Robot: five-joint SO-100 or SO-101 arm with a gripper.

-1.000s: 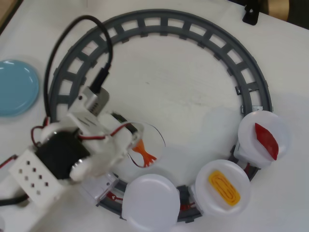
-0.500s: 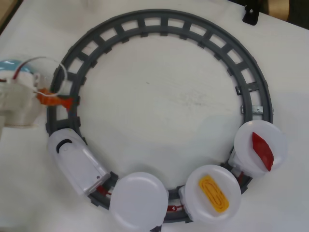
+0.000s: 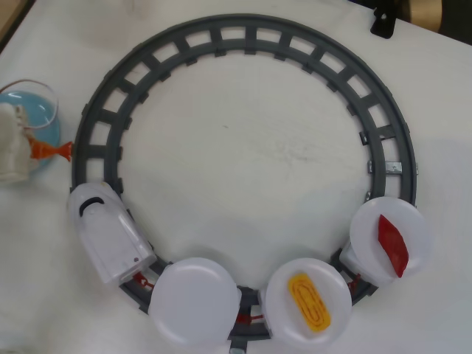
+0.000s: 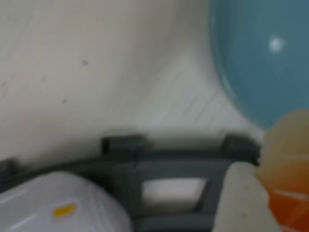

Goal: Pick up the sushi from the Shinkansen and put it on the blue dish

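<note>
Grey circular track (image 3: pixel 383 133) on white table (image 3: pixel 251 147); black clip (image 3: pixel 383 21) top right.

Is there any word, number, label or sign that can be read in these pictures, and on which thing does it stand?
None can be read.
The Shinkansen bears a small yellow mark in the wrist view; it is too blurred to read.
The blue dish, the sushi, the white plates and the track show no writing.
</note>
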